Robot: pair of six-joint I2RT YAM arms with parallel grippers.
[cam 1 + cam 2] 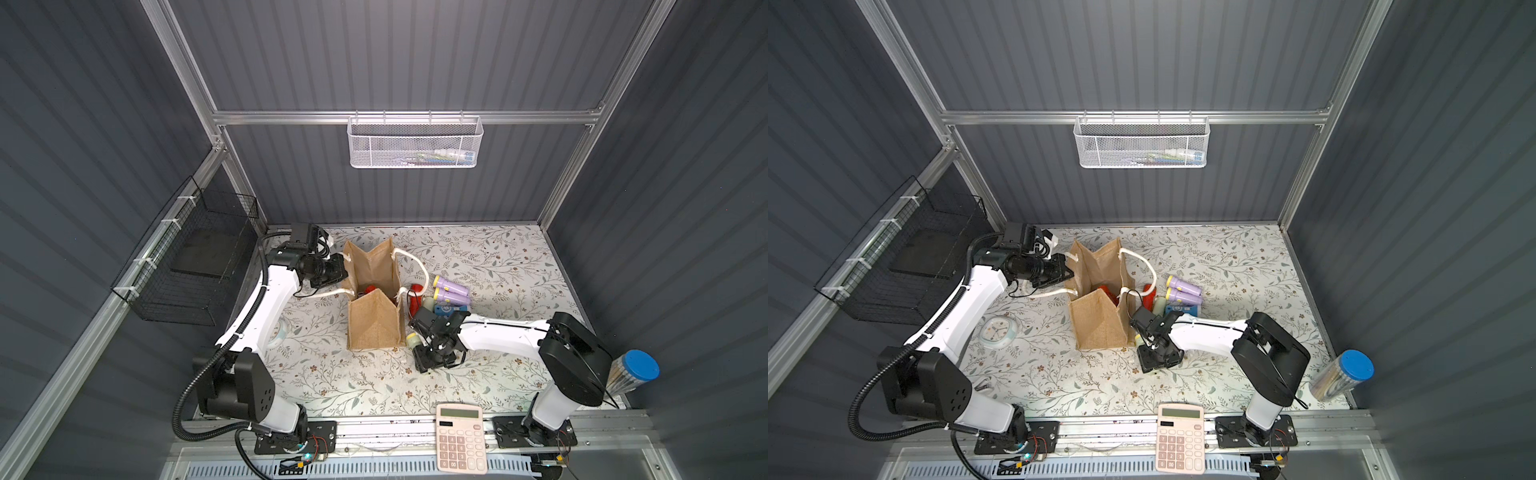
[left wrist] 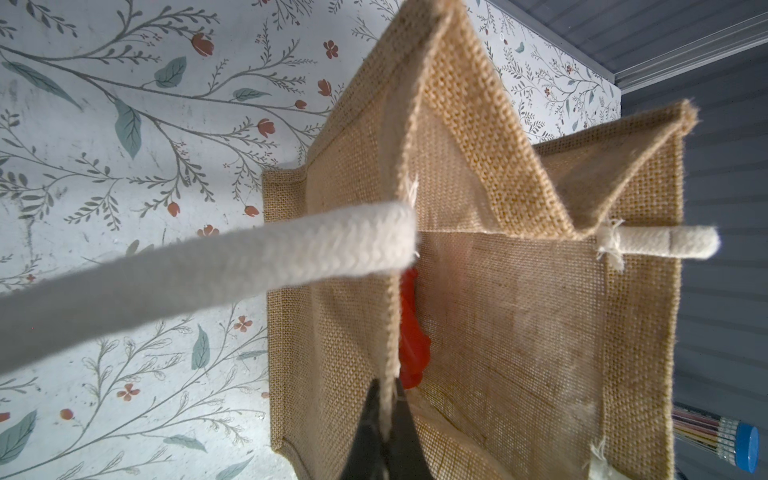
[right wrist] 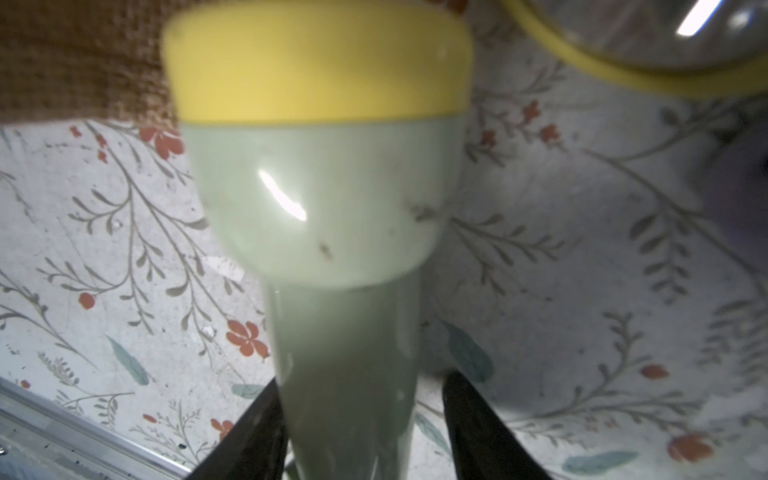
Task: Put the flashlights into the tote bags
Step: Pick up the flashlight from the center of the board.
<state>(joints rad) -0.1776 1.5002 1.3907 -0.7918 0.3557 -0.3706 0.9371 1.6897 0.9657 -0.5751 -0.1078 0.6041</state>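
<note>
The left tool [image 2: 388, 401] is pinched tight on the bag [image 2: 519, 311] rim, the right tool [image 3: 361, 388] straddles a pale green flashlight [image 3: 324, 199] beside the bag's foot — jaws not fully closed, a gap on one side.

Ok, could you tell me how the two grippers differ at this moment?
The left gripper is shut on the rim of the bag; the right gripper is open around a green flashlight, with a gap on one side. The left holds fabric up at the bag's top; the right is down near the table beside the bag. Both have black fingers and are at the bag.
</note>
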